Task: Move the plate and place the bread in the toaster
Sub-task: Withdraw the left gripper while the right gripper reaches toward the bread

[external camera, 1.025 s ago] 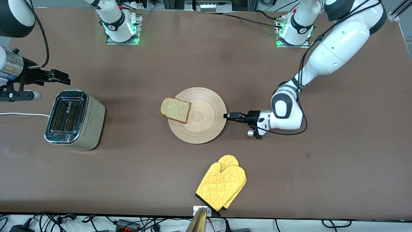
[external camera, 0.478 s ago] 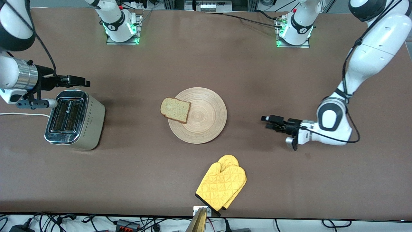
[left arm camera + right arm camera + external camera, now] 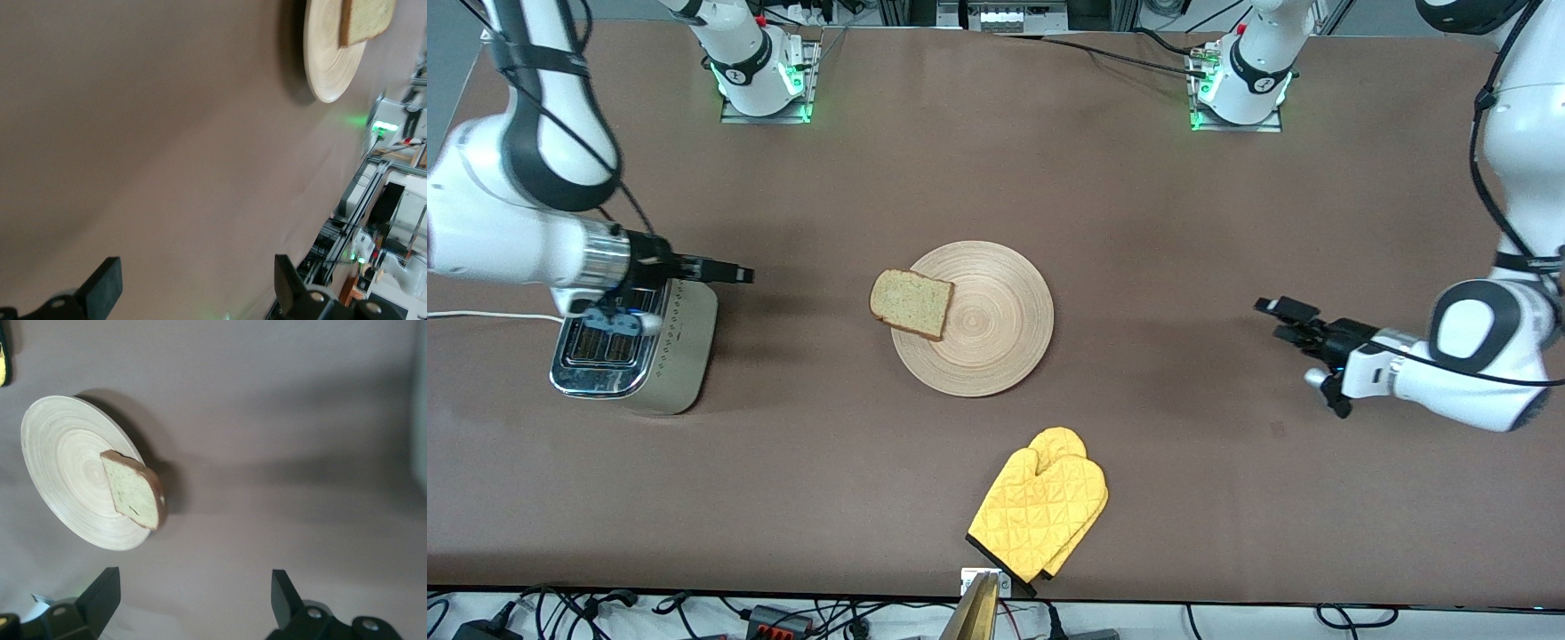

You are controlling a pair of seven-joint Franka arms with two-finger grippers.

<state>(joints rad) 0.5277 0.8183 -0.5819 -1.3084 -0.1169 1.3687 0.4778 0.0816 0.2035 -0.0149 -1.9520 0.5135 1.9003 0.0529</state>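
Observation:
The tan wooden plate (image 3: pixel 987 329) lies mid-table. The bread (image 3: pixel 911 304) rests on its rim toward the right arm's end and overhangs the edge. The toaster (image 3: pixel 640 333) stands toward the right arm's end, both slots showing nothing inside. My right gripper (image 3: pixel 731 272) hangs open and holds nothing, over the table just past the toaster's side, pointing at the bread. The right wrist view shows the plate (image 3: pixel 63 470) and bread (image 3: pixel 133 490) ahead of the right gripper (image 3: pixel 193 597). My left gripper (image 3: pixel 1282 320) is open and holds nothing, well apart from the plate (image 3: pixel 331 57).
A yellow oven mitt (image 3: pixel 1040 514) lies near the table's front edge, nearer the front camera than the plate. The toaster's white cord (image 3: pixel 489 315) runs off toward the table's end. Both arm bases (image 3: pixel 760 71) stand along the back edge.
The left gripper moved away from the plate's rim, opened and drew back toward the left arm's end. The right gripper travelled across above the toaster toward the bread. Plate and bread stayed put.

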